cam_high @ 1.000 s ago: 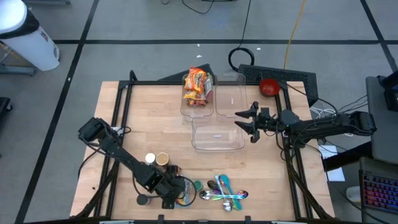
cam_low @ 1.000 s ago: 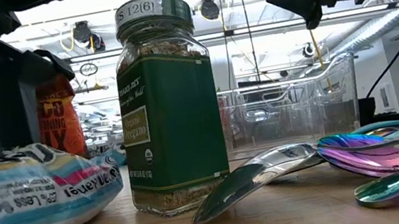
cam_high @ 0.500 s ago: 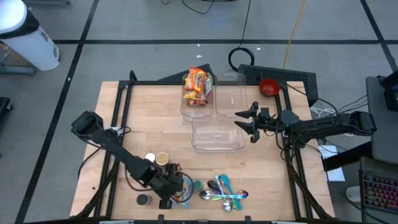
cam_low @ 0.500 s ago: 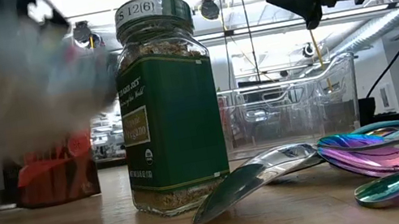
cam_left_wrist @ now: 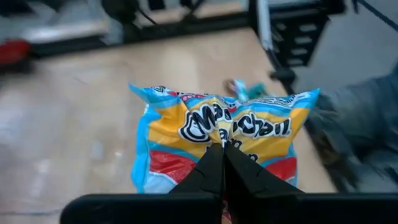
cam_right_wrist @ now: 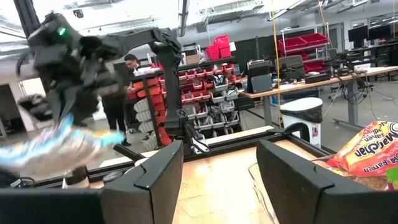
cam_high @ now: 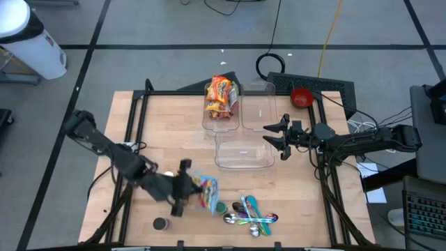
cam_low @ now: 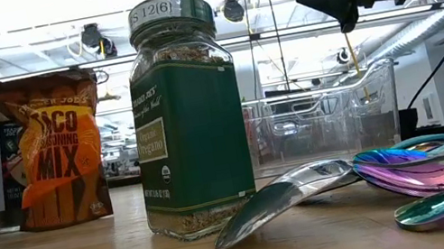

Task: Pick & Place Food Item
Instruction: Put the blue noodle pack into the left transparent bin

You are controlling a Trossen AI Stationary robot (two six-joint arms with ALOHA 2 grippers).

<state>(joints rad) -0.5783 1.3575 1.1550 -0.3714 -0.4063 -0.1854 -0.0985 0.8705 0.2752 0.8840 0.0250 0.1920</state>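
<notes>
Left gripper (cam_high: 187,187) is clenched on the blue-and-yellow ramen packet (cam_high: 207,192), pinching its edge; the left wrist view shows both fingers (cam_left_wrist: 214,171) pressed together with the packet (cam_left_wrist: 219,134) hanging past the tips. Packet is off the table, over the front-centre area, just left of the oregano jar (cam_low: 186,117) and the spoons (cam_high: 251,215).

Key relation: the clear bins (cam_high: 243,150) lie at about 1 o'clock from the packet in the high view, the nearest one a moderate reach away. The far-left bin already holds an orange snack bag (cam_high: 221,96). The packet's long axis looks to run roughly across the finger line and it dangles below the grip, so my read is the carry needs height to clear the bin wall before lowering.

Right gripper (cam_high: 277,138) hovers at the right side of the bins, at 3 o'clock from the near bin, fingers (cam_right_wrist: 152,177) spread with nothing between them. It is nearer the bins, but the left arm has the item, so left does the placing. Risk, as I judge it: a thin edge pinch could let the packet swing or slip in transit.
</notes>
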